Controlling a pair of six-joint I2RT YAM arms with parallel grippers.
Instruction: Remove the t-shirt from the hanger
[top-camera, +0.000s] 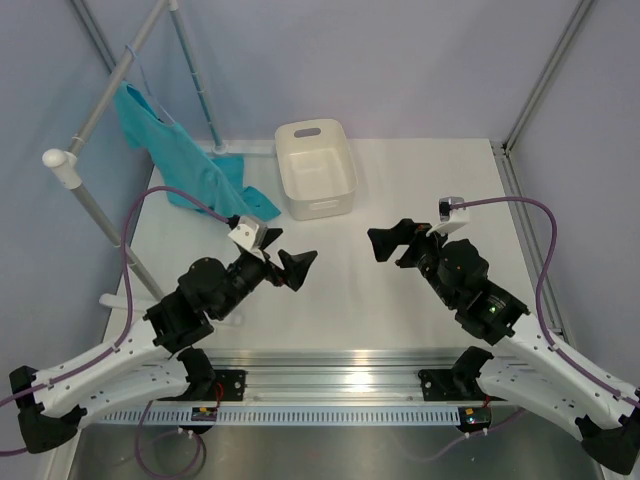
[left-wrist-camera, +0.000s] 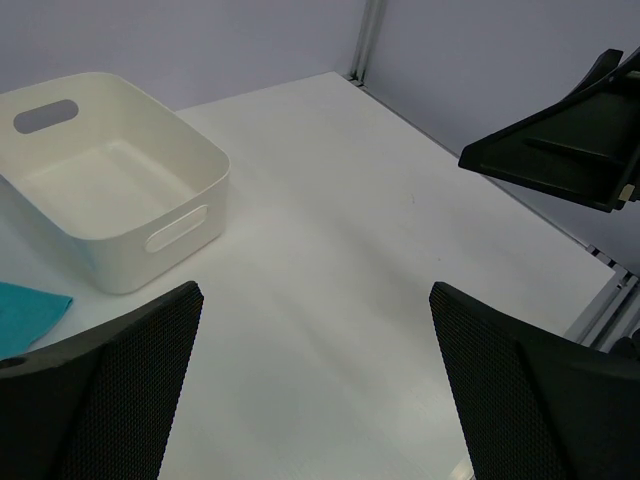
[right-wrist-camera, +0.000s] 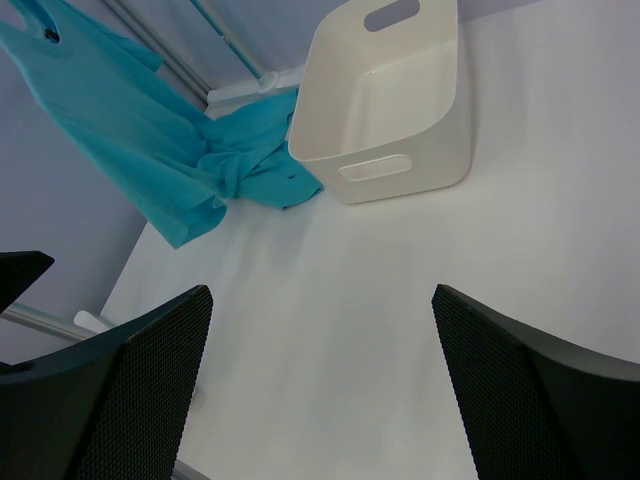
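Findings for your review.

**T-shirt:** The t-shirt (top-camera: 175, 150) is on the hanger (top-camera: 148, 85), which hooks over the sloping rack (top-camera: 105, 95) pole at the far-left corner of the table (top-camera: 400, 300). Its long axis runs diagonally. The neck is high and points toward the far-left corner. The hem is low and points toward the middle of the far edge. The lower part is bunched on the table surface, just beside the left wall of the tub (top-camera: 318, 207). The right wrist view confirms this: the t-shirt (right-wrist-camera: 130, 130) slants down from the upper left, and its crumpled end lies against the near-left corner of the tub (right-wrist-camera: 400, 150). There is a dark tag at the neck.

**Hanger:** You can see only a thin blue wire above the neck. The rest is covered by fabric.

**Left gripper:** The left gripper (top-camera: 295, 270) hovers above the table left of centre, with its jaws spread wide and nothing between them. Its own camera shows the fingers (left-wrist-camera: 100, 400) apart over bare table.

**Right gripper:** The right gripper (top-camera: 385, 245) hovers right of centre, facing the left one. It is likewise spread and empty, as its wrist view (right-wrist-camera: 320, 390) confirms.

**Clearance:** Both grippers are well apart from the t-shirt.
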